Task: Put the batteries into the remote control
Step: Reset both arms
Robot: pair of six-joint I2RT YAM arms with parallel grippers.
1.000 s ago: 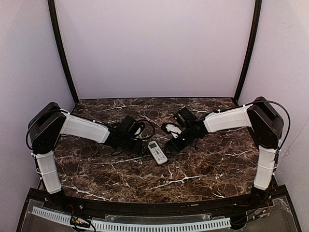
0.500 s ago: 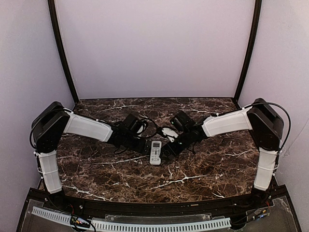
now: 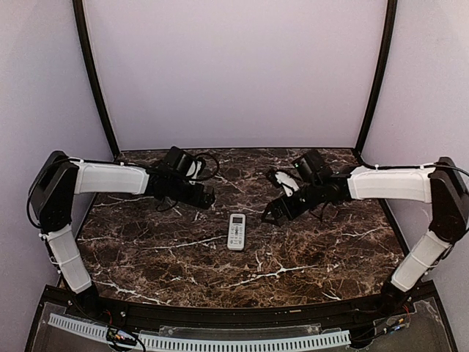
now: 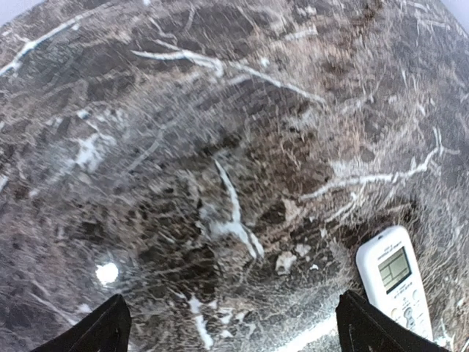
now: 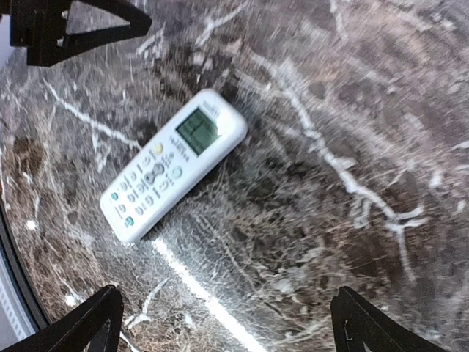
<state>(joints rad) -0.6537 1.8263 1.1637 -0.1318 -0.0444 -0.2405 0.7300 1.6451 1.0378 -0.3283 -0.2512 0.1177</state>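
The white remote control (image 3: 236,231) lies face up on the marble table, display and buttons showing. It also shows in the left wrist view (image 4: 396,286) at lower right and in the right wrist view (image 5: 172,163). My left gripper (image 3: 207,196) is open and empty, up and left of the remote. My right gripper (image 3: 272,213) is open and empty, up and right of the remote. Neither touches it. No batteries show in any view.
The dark marble table (image 3: 308,257) is bounded by pale walls behind and at both sides. The left gripper's black fingers (image 5: 73,26) show at the top left of the right wrist view.
Both grippers have let go of the remote and pulled back and apart, left arm to the left, right arm to the right. The remote now lies alone, slightly straighter.
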